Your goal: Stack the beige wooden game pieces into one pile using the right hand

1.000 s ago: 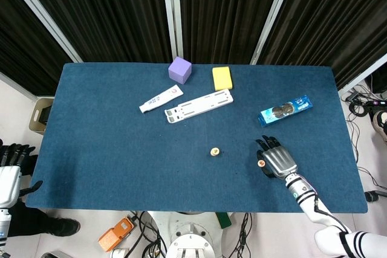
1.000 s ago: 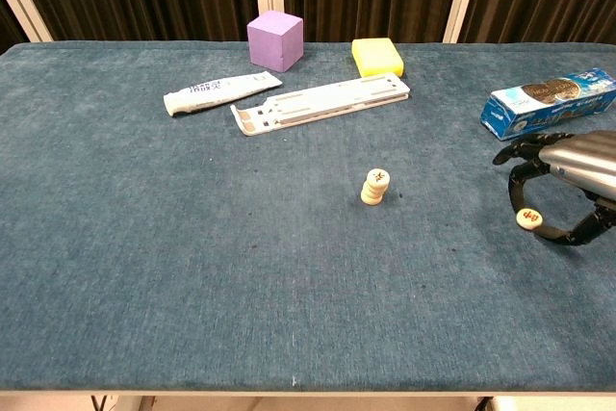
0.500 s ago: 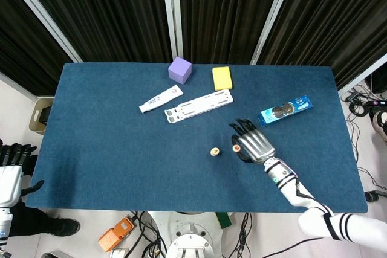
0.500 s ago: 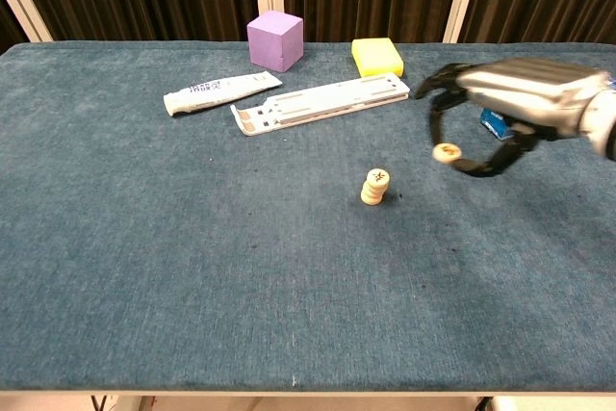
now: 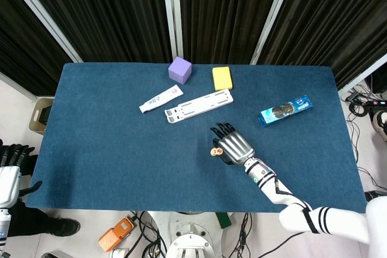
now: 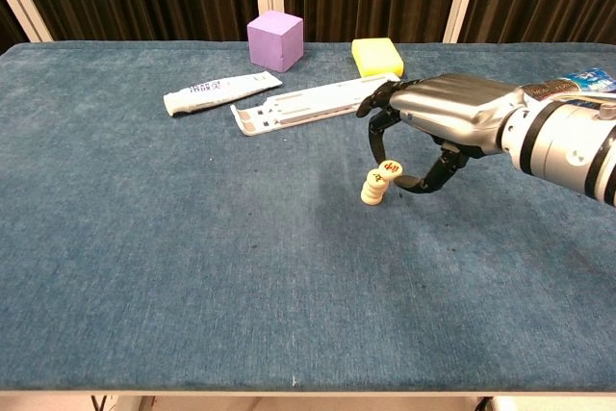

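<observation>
robot lab / test cell, not a home. blue felt-covered table (image 5: 121, 149) boxed in by black curtains (image 5: 224, 10) on white frame posts (image 5: 171, 10). cables (image 5: 363, 104) on the pale floor off the right edge, orange device (image 5: 115, 234) under the near edge. random test props along the far edge: purple cube (image 5: 180, 69), yellow sponge (image 5: 222, 78).

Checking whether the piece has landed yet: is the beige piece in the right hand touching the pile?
Cannot tell. In the chest view the held piece overlaps the pile, hiding any gap; in the head view the right hand crowds them.
</observation>
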Controlling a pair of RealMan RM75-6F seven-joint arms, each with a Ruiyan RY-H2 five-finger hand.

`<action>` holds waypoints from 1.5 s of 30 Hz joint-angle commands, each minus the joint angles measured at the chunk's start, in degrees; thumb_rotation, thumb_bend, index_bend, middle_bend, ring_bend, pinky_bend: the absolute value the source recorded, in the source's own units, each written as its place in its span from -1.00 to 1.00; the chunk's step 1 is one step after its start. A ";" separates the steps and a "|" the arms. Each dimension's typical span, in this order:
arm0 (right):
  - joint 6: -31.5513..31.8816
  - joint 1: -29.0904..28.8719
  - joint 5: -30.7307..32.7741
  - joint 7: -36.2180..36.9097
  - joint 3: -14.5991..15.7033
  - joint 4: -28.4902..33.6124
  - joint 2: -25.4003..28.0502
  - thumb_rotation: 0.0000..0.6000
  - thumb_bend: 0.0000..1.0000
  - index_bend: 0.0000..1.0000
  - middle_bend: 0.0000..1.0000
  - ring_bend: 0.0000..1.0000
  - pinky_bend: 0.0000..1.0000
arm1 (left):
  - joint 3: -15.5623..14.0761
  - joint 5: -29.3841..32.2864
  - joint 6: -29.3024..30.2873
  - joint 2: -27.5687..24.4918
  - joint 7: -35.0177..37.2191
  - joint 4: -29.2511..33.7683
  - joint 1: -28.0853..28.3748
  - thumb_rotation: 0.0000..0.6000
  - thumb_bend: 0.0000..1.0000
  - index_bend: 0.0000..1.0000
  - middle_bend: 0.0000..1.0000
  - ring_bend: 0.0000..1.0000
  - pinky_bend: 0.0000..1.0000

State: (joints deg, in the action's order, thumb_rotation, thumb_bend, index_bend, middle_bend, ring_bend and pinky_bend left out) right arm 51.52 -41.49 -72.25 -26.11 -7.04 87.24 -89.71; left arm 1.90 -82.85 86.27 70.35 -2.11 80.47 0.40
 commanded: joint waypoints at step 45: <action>20.72 11.95 -4.93 5.61 4.56 6.44 12.36 1.00 -0.15 -0.69 -0.64 -0.84 -0.71 | 0.25 -1.00 -0.66 1.22 1.07 -1.60 1.00 1.00 -1.00 -0.64 -0.72 -0.85 -1.00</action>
State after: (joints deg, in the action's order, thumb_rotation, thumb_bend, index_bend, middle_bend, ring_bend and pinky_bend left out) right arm 67.81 -33.61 -75.57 -23.06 -4.15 91.94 -81.27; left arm 2.13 -83.80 85.64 71.52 -1.05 78.91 1.34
